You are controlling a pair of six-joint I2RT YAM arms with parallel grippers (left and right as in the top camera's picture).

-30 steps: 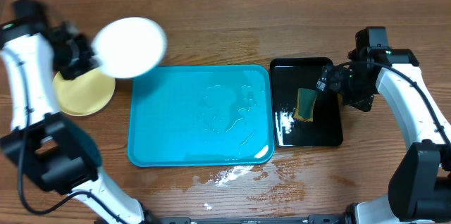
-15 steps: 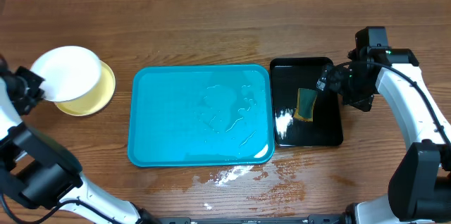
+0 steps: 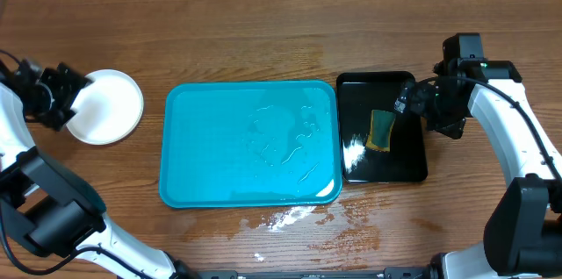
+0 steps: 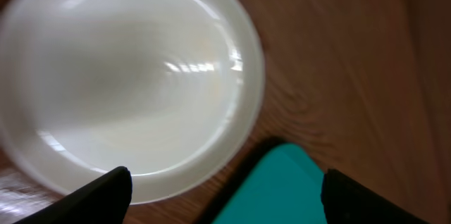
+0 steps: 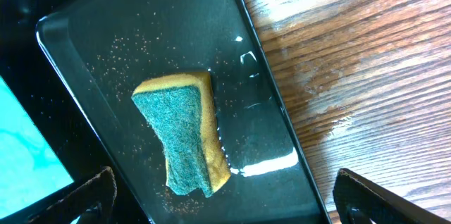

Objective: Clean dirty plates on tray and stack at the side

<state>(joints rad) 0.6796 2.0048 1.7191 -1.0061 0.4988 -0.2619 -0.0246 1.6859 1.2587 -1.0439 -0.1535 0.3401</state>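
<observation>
Looks down on a glossy black tray (image 5: pixel 141 34) set slantwise on the wooden counter (image 5: pixel 366 62). Holds a sponge (image 5: pixel 180 136) near its middle, yellow with a green scouring face, amid fine pale specks and wet glints. Shows a corner of the turquoise tray (image 5: pixel 25 153) just beside it, lower left. Keeps the claw (image 5: pixel 225 206) spread wide, dark fingers (image 5: pixel 88 196) at both bottom corners.

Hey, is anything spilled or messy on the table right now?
Yes: water is spilled on the wooden table just in front of the turquoise tray, and light glints off the wet black tray.
</observation>
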